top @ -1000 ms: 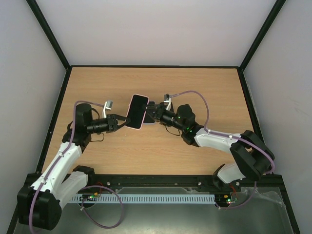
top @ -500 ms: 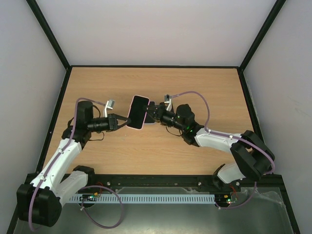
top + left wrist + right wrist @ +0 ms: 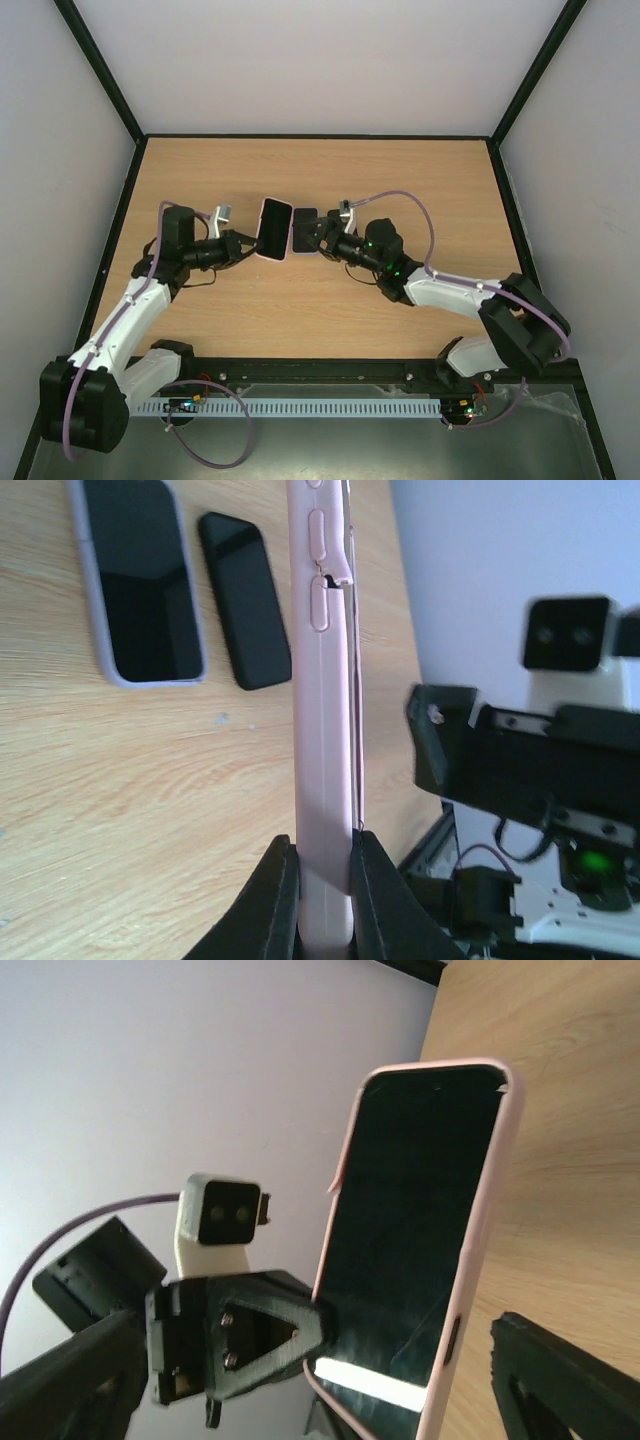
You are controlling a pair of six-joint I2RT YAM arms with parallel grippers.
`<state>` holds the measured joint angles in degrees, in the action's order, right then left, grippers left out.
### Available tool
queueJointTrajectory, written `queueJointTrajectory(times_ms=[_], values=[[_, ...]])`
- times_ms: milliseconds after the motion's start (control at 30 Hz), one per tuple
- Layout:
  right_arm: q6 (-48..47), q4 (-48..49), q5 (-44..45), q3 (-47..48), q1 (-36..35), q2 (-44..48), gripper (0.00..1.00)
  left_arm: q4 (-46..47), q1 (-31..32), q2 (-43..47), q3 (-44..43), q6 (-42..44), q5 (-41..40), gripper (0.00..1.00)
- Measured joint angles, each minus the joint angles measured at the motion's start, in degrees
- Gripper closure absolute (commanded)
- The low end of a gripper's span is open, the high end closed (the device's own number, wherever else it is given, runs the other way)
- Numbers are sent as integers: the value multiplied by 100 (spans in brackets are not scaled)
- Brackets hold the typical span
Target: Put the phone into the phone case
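Left gripper (image 3: 322, 885) pinched tight on the pink phone case (image 3: 320, 730), phone (image 3: 410, 1240) seated in it; my right gripper (image 3: 303, 232) spread wide, holding nothing, just beside.

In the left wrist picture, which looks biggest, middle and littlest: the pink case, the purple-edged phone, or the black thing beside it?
1. Pink case: looks longest, but it is edge-on and nearest the camera, so unsure.
2. Purple-edged phone.
3. Black thing: clearly smaller than the phone lying beside it.
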<state>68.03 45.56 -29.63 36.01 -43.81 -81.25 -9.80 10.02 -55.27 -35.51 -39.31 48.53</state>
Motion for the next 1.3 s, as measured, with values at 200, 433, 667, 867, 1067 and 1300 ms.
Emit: queueJointTrajectory(times_ms=[200,433,667,867,1067,1300], values=[[-472,-546,138,-212,26,640,2,109,-63,-463,20,-122,-535,97],[-1049,-1327,428,-219,31,1314,3,476,-330,-1799,-72,-223,-1235,97],[-1493,-2135,769,-223,31,1759,2,953,-544,-2964,-332,-337,-1497,97],[-1665,-2415,973,-225,31,1878,2,1521,-564,-3250,-367,-396,-1486,93],[-1707,-2592,1075,-225,31,1801,3,1698,-662,-3491,-345,-348,-1478,69],[-1779,-2778,1322,-234,31,1788,2,1709,-879,-3526,-223,-337,-1606,59]])
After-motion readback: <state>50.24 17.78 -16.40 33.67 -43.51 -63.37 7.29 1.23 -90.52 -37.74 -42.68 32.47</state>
